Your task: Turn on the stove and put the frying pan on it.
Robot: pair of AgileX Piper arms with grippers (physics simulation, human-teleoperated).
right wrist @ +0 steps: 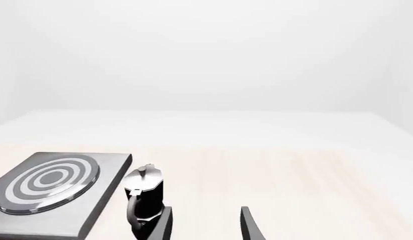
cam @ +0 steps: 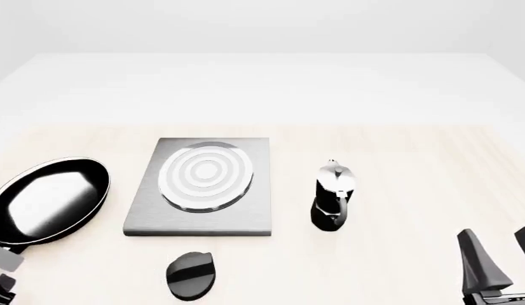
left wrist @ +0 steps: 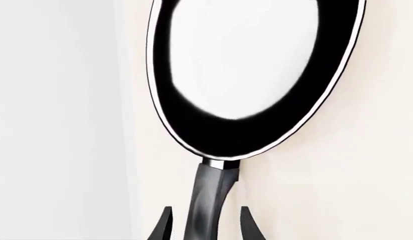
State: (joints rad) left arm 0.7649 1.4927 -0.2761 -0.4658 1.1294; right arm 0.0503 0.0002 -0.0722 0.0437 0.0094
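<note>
The frying pan, black with a glossy inside and a pale rim, lies on the table's left side, to the left of the stove. The stove is a grey slab with a ring burner. In the left wrist view the frying pan fills the picture and its dark handle runs back between my left gripper's fingers. My left gripper is open, with a gap on each side of the handle. My right gripper is open and holds nothing, low at the front right.
A black round knob lies on the table in front of the stove. A black-and-silver coffee pot stands upright to the stove's right, between the stove and my right gripper. The light wooden table ends at a pale far edge.
</note>
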